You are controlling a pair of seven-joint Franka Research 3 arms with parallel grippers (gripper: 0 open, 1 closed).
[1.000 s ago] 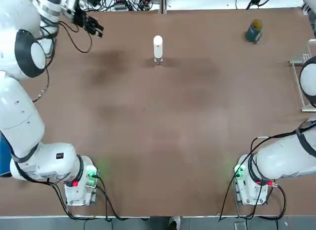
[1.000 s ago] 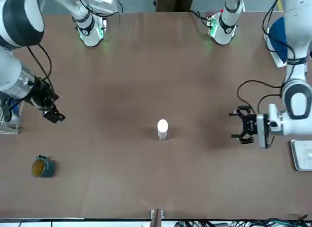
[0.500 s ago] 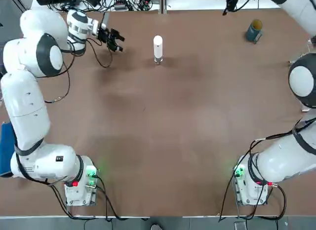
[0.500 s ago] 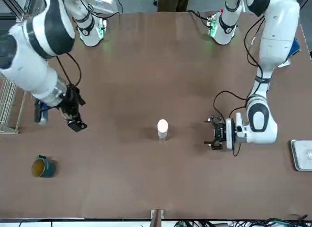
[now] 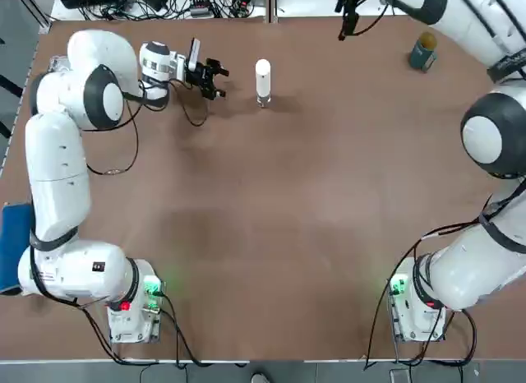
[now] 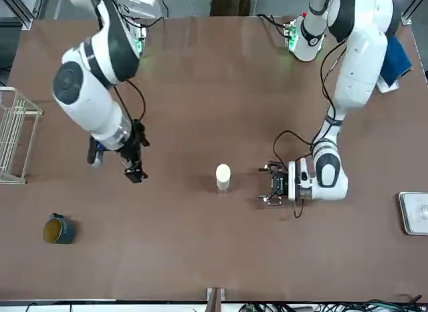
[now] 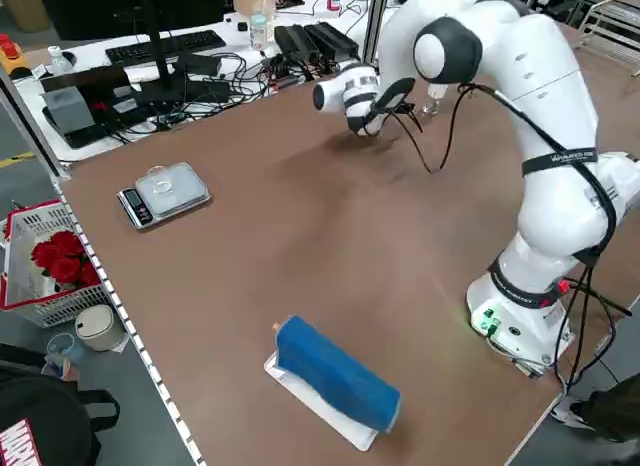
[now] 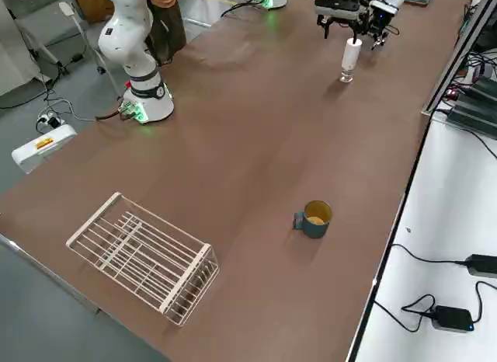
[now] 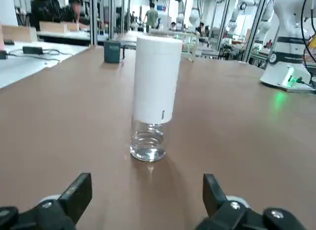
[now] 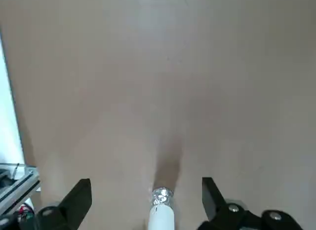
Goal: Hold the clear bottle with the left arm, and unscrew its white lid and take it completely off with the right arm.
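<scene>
L end effector (image 5: 215, 77) now nearer lidded btl (image 9: 148, 142).

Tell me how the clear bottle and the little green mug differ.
The clear bottle is see-through, while the mug is solid teal outside.
The bottle wears a tall white lid; the mug is open-topped.
The bottle has no handle; the mug has one.
Both stand on the brown table.

Bright diffuse light, soft shadows on the brown tabletop (image 5: 271, 202), green glow reflected in its sheen.
</scene>
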